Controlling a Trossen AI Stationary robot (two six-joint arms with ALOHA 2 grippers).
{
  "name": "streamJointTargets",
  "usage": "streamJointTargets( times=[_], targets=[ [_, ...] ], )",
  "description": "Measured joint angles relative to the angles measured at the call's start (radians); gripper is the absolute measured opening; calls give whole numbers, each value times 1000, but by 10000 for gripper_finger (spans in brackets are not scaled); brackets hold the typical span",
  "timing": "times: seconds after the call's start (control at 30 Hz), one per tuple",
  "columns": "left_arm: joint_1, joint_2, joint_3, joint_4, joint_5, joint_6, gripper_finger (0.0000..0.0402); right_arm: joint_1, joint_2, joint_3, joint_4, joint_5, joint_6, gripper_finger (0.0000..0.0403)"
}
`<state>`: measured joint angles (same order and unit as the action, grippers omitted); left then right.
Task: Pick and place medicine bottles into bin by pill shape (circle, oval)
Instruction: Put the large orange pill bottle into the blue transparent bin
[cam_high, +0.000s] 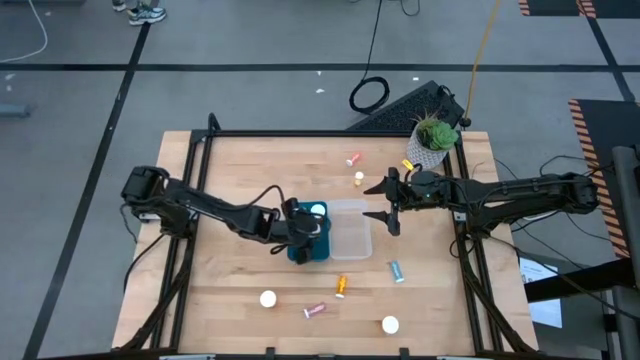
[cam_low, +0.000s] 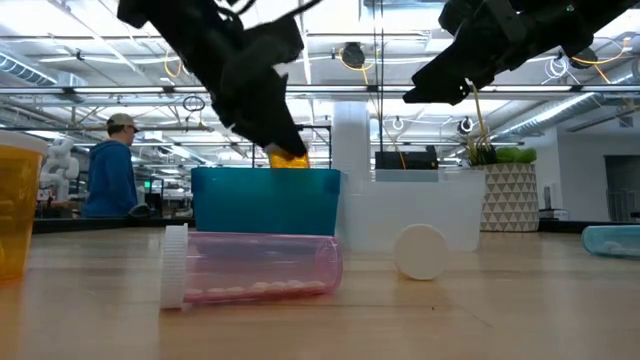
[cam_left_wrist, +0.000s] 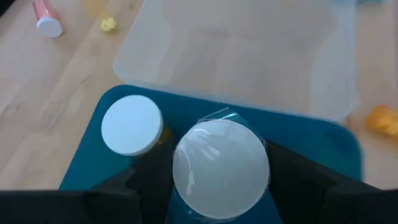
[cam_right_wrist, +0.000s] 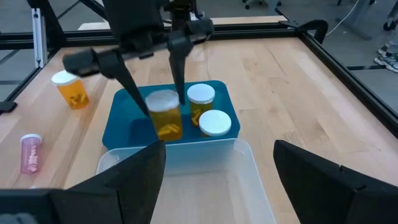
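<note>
Medicine bottle (cam_right_wrist: 165, 115): amber, white-capped, pinched in the left gripper (cam_right_wrist: 155, 102) jaws, held upright over the teal bin (cam_right_wrist: 124, 121) for sorting.
Teal bin: two capped bottles (cam_right_wrist: 208, 115) inside.
Clear bin (cam_high: 350, 230): touching the teal one.
Right gripper (cam_high: 390, 205): jaws spread, waiting above the surface (cam_high: 230, 170).

Two bins (cam_high: 350, 228) side by side — bottles (cam_right_wrist: 208, 112) in one.
</note>
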<state>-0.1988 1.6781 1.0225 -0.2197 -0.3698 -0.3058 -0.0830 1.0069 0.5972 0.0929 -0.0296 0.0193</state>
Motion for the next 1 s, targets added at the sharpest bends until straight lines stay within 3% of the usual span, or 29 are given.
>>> streamJointTargets(
  times=[0.37,1.0],
  targets=[
    [10,88,0,65,-5,66,230,0,0,0,0,1,0,290],
    [10,86,0,66,-55,102,230,0,0,0,0,1,3,290]
  ],
)
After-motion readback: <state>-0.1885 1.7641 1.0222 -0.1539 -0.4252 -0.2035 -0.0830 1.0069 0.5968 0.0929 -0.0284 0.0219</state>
